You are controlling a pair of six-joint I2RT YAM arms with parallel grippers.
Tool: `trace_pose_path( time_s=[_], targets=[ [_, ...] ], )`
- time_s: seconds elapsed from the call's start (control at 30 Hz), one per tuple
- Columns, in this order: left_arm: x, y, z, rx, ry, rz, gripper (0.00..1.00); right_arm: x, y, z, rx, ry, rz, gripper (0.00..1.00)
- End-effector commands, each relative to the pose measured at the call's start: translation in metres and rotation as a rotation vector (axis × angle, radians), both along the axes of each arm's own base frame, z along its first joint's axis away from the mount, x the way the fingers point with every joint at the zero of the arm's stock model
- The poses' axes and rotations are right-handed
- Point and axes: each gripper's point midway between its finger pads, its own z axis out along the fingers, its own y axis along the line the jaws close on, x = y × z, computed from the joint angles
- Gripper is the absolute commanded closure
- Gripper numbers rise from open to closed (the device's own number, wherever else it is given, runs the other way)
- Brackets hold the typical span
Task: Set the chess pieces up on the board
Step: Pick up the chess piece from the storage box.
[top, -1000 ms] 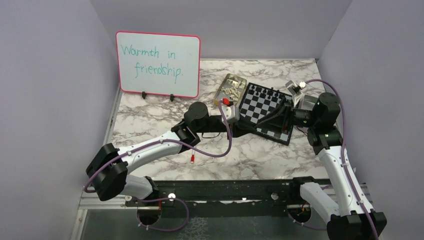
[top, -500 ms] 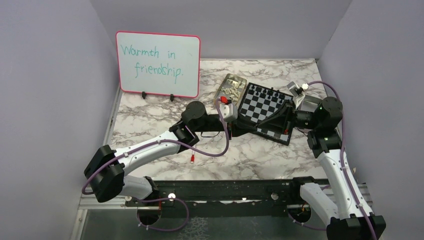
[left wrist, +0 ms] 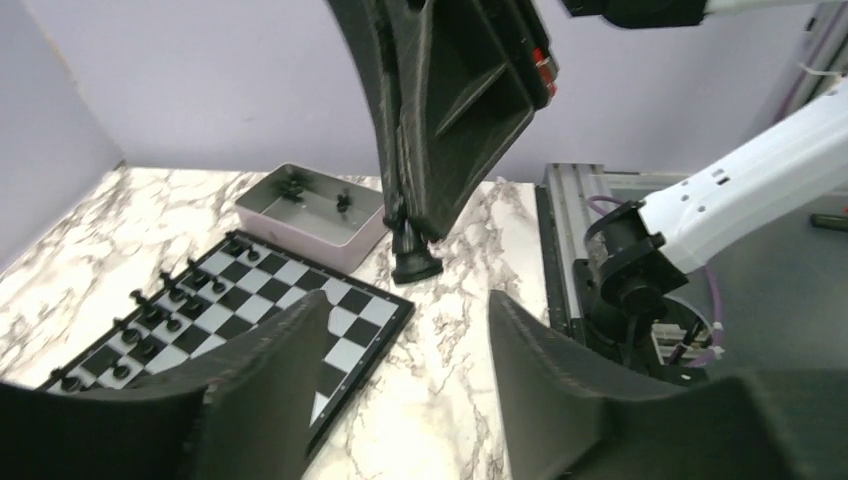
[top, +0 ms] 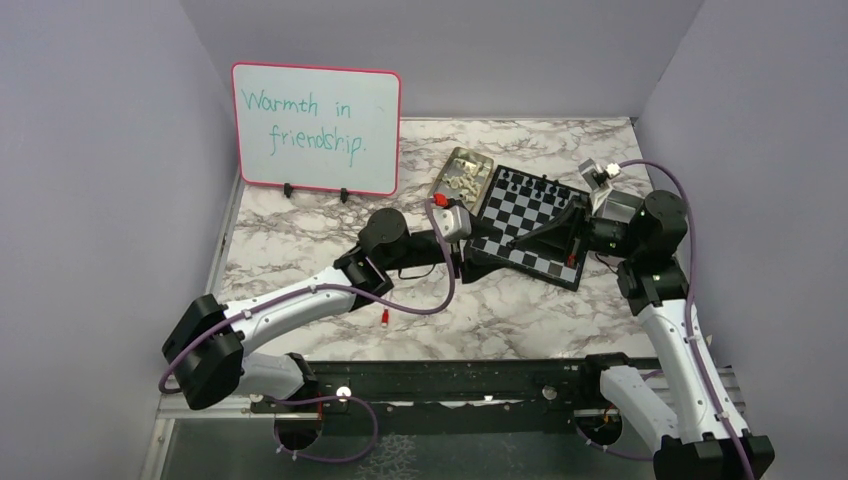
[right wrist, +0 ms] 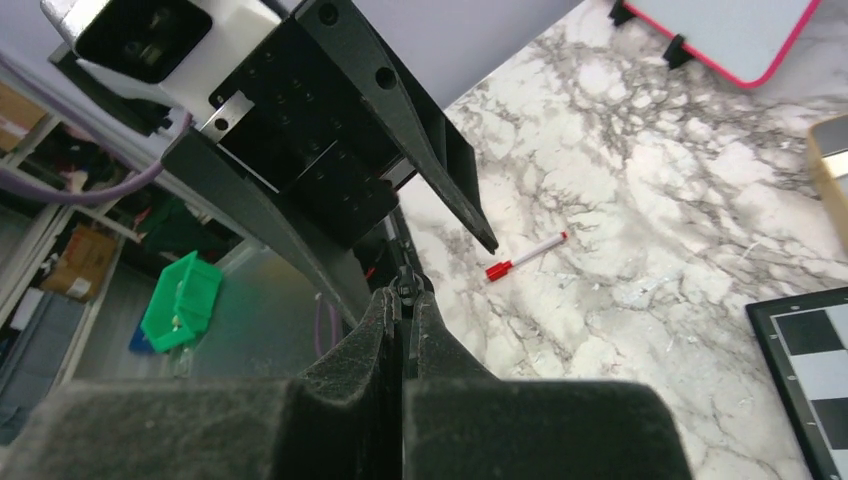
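Note:
The board (top: 530, 225) lies at the table's right, with black chess pieces (top: 525, 182) along its far rows. In the left wrist view the board (left wrist: 230, 300) sits left of my open left gripper (left wrist: 405, 320), which holds nothing. My right gripper (left wrist: 405, 218) hangs over the board's corner, shut on one black chess piece (left wrist: 416, 262). In the right wrist view the right gripper (right wrist: 405, 297) pinches that black piece (right wrist: 405, 283) at its tips. From above, the left gripper (top: 470, 257) and right gripper (top: 508, 243) meet at the board's near-left edge.
A tin of cream pieces (top: 462, 177) stands left of the board. A grey tray (left wrist: 310, 205) with some black pieces sits right of the board. A pink-framed whiteboard (top: 316, 128) stands at the back left. A red-capped pen (top: 386, 318) lies on the marble.
My right gripper has closed on the black piece while the left gripper has opened and let it go. The left arm has drawn back slightly to the left.

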Motion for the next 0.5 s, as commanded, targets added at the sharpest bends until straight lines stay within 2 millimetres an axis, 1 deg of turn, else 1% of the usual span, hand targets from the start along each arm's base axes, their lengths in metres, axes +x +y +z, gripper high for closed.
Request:
trace_pose_path(
  time_s=[0.0, 0.1, 0.13, 0.2, 0.23, 0.33, 0.47],
  targets=[
    [0.013, 0.014, 0.005, -0.029, -0.01, 0.12, 0.34, 0.014, -0.006, 0.005, -0.042, -0.024, -0.128, 0.99],
    [0.022, 0.021, 0.002, -0.031, 0.012, 0.189, 0.24, 0.021, -0.01, 0.005, -0.059, -0.015, -0.182, 0.99],
    [0.022, 0.023, 0.002, -0.029, 0.011, 0.201, 0.19, 0.022, -0.01, 0.004, -0.063, -0.014, -0.19, 0.99],
    [0.024, 0.028, 0.0, -0.016, -0.009, 0.223, 0.04, 0.027, -0.013, 0.003, -0.075, -0.034, -0.223, 0.99],
    [0.026, 0.031, -0.005, 0.001, 0.001, 0.246, 0.01, 0.03, -0.015, 0.002, -0.084, -0.044, -0.241, 0.99],
    [0.038, 0.04, -0.014, 0.046, 0.004, 0.33, 0.01, 0.045, -0.022, -0.003, -0.124, -0.029, -0.317, 0.99],
    [0.052, 0.052, -0.037, 0.147, 0.084, 0.441, 0.01, 0.067, -0.034, -0.013, -0.184, 0.02, -0.431, 0.99]
  ],
)
